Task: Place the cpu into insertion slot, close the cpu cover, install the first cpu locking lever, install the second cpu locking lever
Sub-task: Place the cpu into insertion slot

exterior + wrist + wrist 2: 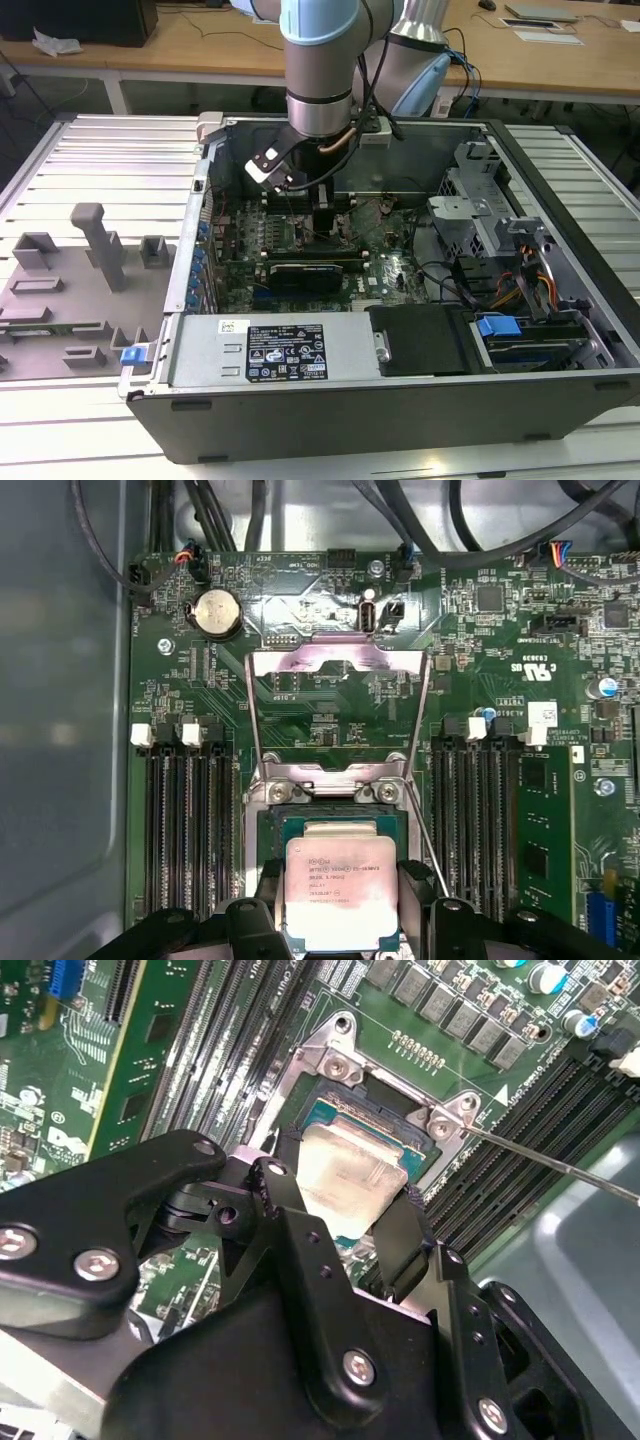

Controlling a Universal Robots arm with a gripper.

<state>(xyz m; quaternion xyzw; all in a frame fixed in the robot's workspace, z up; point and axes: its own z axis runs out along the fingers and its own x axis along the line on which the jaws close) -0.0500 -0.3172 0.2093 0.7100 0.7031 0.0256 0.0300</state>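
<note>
My gripper [322, 215] reaches down into the open computer case [560, 300], over the motherboard. In both wrist views its black fingers [268, 892] press on two opposite sides of the cpu [340, 890], a square chip with a pale silver top. The cpu sits level in or just over the insertion slot [264, 825]; I cannot tell whether it is seated. The gripper [340, 880] [340, 1205] is shut on the cpu [345, 1175]. Behind the slot, the cpu cover [320, 662] stands swung open. A thin wire locking lever [432, 830] [560, 1165] runs beside the slot.
Rows of black memory slots [190, 820] [480, 800] flank the socket. A coin battery [215, 612] and cables lie beyond the cover. In the exterior view a black card [305, 272], the power supply [290, 350] and drive bays [520, 290] crowd the case; a grey fixture tray [70, 290] lies outside.
</note>
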